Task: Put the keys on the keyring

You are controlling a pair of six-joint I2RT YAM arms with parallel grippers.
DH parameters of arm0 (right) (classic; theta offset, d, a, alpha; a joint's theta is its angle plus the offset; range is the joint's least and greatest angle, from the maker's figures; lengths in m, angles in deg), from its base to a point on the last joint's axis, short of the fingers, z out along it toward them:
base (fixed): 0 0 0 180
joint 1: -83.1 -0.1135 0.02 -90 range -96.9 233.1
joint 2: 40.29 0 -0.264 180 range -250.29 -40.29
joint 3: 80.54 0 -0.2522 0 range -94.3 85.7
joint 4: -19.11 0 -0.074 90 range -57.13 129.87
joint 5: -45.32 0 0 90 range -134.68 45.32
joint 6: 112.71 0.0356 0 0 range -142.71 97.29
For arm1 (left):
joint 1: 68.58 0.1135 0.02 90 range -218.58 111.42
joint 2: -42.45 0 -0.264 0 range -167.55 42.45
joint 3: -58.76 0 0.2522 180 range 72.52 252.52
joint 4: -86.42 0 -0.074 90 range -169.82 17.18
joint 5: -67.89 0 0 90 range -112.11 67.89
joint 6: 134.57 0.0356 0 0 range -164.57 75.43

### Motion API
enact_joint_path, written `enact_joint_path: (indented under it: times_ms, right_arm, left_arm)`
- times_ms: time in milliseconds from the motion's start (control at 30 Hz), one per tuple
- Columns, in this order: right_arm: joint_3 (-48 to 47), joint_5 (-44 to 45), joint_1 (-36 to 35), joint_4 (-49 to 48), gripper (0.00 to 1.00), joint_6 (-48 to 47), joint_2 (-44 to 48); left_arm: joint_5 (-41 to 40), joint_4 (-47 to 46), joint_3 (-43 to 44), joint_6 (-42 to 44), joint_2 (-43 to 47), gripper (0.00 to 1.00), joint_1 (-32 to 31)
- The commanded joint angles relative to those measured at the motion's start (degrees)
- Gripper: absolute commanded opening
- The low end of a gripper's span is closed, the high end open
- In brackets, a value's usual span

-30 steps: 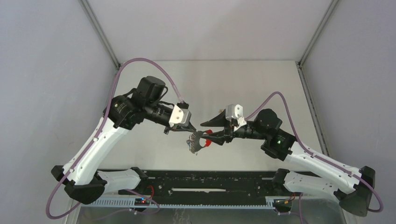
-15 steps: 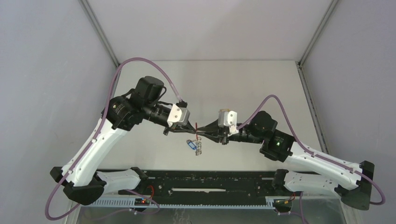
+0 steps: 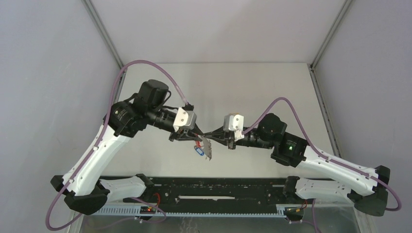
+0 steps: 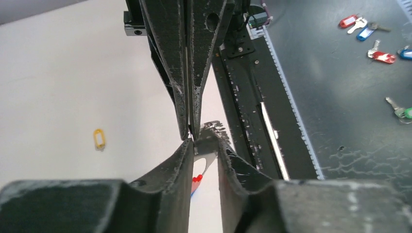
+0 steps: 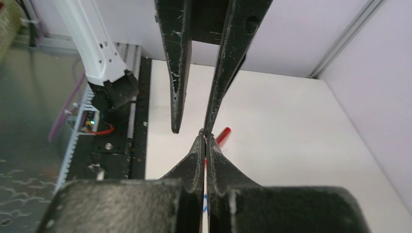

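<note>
White table [image 3: 252,87], right hand [image 3: 207,136] seemingly pinching keyring [image 3: 209,148]

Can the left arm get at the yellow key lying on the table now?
Probably yes. The yellow key lies alone on the table, and the left end effector is open around the keyring, which the right end effector grips.

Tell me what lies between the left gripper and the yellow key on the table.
Nothing: the left wrist view shows only bare white table between the left gripper and the yellow key.
</note>
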Motion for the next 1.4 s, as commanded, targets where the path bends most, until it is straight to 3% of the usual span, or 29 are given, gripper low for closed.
enact_joint_path:
  times_ms: [0, 100, 233, 400, 633, 967, 1167, 1367]
  right_arm:
    - [-2.19, 0.61, 0.34, 0.19, 0.00, 4.98, 0.08]
    - [-0.59, -0.89, 0.68, -3.96, 0.00, 8.57, 1.29]
    - [1.96, -3.45, 1.40, -9.38, 0.00, 12.84, 3.20]
    - [4.95, -5.47, 1.44, -15.93, 0.00, 17.10, 5.06]
    - [8.25, -4.70, 0.37, -23.94, 0.00, 20.54, 5.22]
    - [9.91, -0.31, -1.10, -29.31, 0.00, 21.14, 3.95]
    - [10.01, -0.66, -1.29, -29.66, 0.00, 21.20, 3.81]
    - [10.00, -0.74, -1.86, -29.87, 0.00, 21.20, 3.33]
  left_arm:
    - [0.24, -5.26, -0.39, -4.03, 2.69, 0.41, -0.40]
    - [-0.73, -7.15, -3.26, -5.23, 5.04, 0.56, -0.40]
    - [-2.41, -11.23, -7.19, -7.54, 8.47, 0.59, -0.38]
    - [-8.42, -20.38, -12.07, -14.05, 11.92, 0.55, -0.37]
    - [-3.35, -23.14, -13.90, -20.48, 12.94, 0.49, -0.39]
    - [3.54, -19.25, -13.52, -19.94, 13.43, 0.39, -0.33]
    - [2.87, -17.48, -13.41, -18.00, 13.90, 0.38, -0.39]
    - [-0.26, -22.67, -13.95, -22.82, 13.90, 0.30, -0.37]
